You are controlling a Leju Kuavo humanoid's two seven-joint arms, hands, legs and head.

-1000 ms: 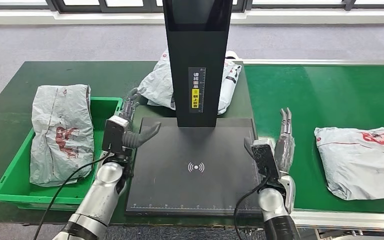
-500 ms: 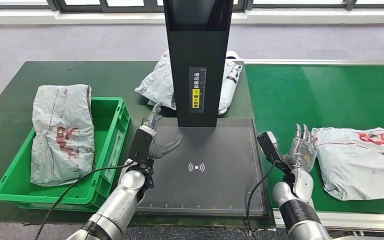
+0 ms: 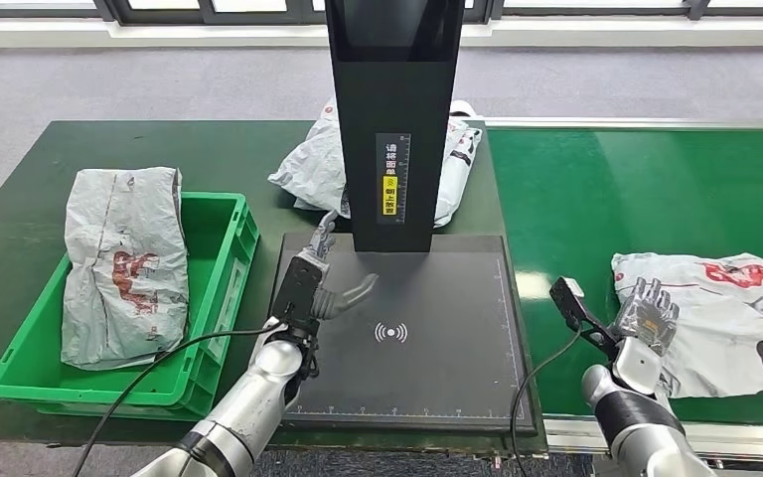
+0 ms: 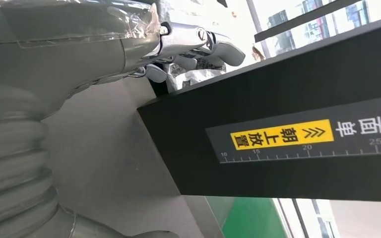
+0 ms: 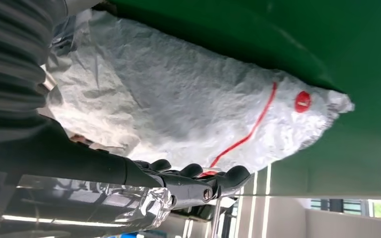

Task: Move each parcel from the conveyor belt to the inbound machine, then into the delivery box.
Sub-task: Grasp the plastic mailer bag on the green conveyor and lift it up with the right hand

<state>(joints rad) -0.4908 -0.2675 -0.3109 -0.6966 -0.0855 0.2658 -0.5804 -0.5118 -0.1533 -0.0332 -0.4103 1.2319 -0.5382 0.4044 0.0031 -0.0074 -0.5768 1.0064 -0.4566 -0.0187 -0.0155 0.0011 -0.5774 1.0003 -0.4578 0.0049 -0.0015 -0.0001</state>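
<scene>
One parcel [image 3: 124, 263] lies in the green delivery box [image 3: 221, 288]; my right hand [image 3: 644, 316] rests on the belt parcel [image 3: 720, 318], grip unclear, my left hand [image 3: 320, 283] open and empty over the scanner plate [image 3: 427, 368].

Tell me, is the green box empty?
No. One crumpled grey parcel already lies in the green box, its far end sticking out over the rim.

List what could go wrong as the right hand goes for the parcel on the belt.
1. The right hand sits at the near edge of the belt parcel; the crumpled, slack bag may slip from the fingers or sag when lifted.
2. The left hand hovers over the scanner plate, just where the parcel should land, so the arms could collide.
3. Another parcel lies behind the scanner column and might be overlooked.
</scene>
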